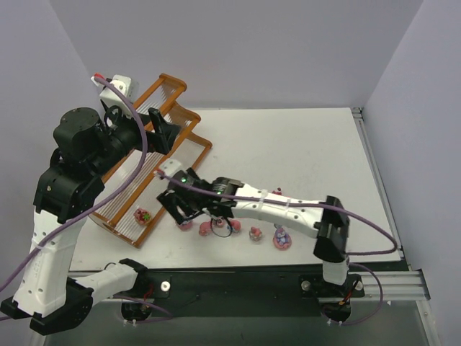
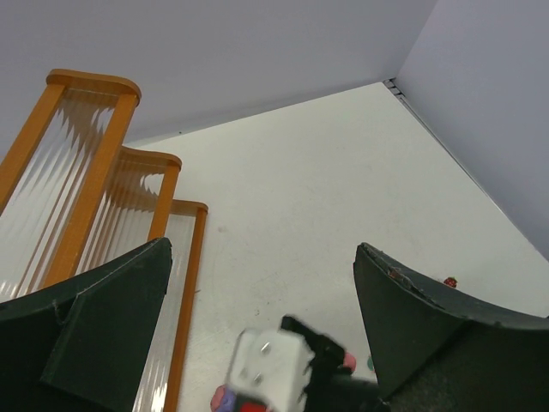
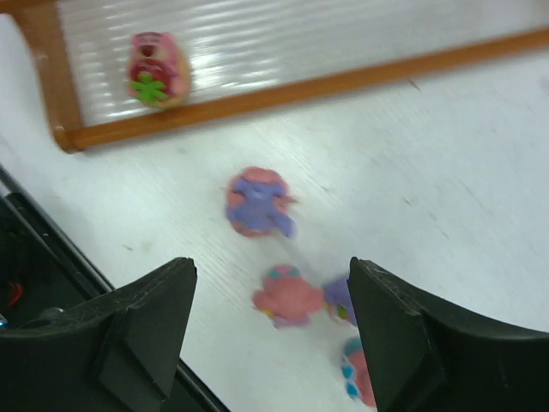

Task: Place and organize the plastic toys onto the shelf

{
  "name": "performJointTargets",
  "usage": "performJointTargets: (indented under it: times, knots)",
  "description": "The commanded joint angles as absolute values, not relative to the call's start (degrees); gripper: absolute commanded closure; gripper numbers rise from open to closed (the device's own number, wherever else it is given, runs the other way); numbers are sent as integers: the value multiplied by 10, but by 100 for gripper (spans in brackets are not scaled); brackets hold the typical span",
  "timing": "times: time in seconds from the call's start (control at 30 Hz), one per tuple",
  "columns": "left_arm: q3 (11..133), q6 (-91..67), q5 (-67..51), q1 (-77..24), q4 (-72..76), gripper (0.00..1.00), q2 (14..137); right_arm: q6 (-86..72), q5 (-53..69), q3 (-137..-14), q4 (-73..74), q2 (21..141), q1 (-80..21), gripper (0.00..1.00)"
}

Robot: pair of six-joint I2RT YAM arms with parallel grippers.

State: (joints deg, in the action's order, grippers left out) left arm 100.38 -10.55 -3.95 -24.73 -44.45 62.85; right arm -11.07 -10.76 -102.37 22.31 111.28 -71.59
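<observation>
The shelf (image 1: 173, 78) (image 2: 90, 184), an orange wooden rack of pale rods, lies at the left. One pink toy with a green detail (image 1: 142, 215) (image 3: 157, 69) rests on its lowest tier near the corner. Several more plastic toys lie on the table in front: a purple-and-pink one (image 3: 257, 203) (image 1: 186, 225), a pink one (image 3: 292, 296) and others (image 1: 255, 234) (image 1: 282, 240). My right gripper (image 1: 180, 213) (image 3: 270, 279) hovers open above the pink one, holding nothing. My left gripper (image 1: 164, 133) (image 2: 262, 249) hangs open and empty over the shelf's right side.
The right arm's white wrist (image 2: 270, 369) lies low across the table, just below the left gripper. A black rail (image 1: 288, 277) runs along the near table edge. Grey walls close off the back and right sides. A small red speck (image 1: 277, 191) sits mid-table.
</observation>
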Motion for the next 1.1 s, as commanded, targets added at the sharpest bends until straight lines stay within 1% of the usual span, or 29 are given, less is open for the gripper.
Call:
performJointTargets:
  times: [0.0, 0.03, 0.07, 0.13, 0.2, 0.23, 0.27, 0.33, 0.37, 0.43, 0.5, 0.73, 0.87, 0.93, 1.07]
  knots:
    - [1008, -76, -8, -249, -431, 3, 624, -220, -116, -913, 270, 950, -619, 28]
    - [1004, -76, -5, -249, -430, 3, 626, -234, -126, -866, 288, 927, -596, 28]
    - [1001, -76, -4, -249, -430, 3, 628, -255, -142, -848, 299, 887, -588, 29]
    - [991, -80, -4, -249, -425, 3, 636, -278, -199, -796, 340, 852, -577, 29]
    - [984, -84, -8, -250, -418, 3, 642, -318, -216, -761, 367, 805, -545, 30]
    - [982, -85, -12, -250, -416, 3, 650, -326, -210, -719, 380, 772, -533, 30]
    - [979, -85, -19, -250, -414, 3, 653, -330, -206, -696, 381, 754, -502, 30]
    - [975, -87, -28, -250, -406, 3, 663, -335, -189, -653, 380, 723, -473, 30]
    - [974, -88, -31, -250, -405, 3, 665, -324, -173, -626, 376, 702, -436, 30]
    - [975, -90, -34, -251, -401, 3, 675, -284, -160, -605, 362, 691, -421, 30]
    - [974, -91, -39, -252, -398, 3, 681, -259, -156, -599, 353, 698, -403, 29]
    - [972, -98, -47, -255, -398, 3, 688, -243, -129, -599, 291, 795, -357, 29]
    - [969, -98, -45, -256, -400, 3, 686, -209, -95, -564, 209, 824, -336, 35]
    - [971, -97, -43, -255, -403, 3, 685, -195, -69, -549, 164, 838, -324, 36]
    - [976, -91, -35, -255, -413, 3, 685, -178, -65, -552, 135, 869, -316, 37]
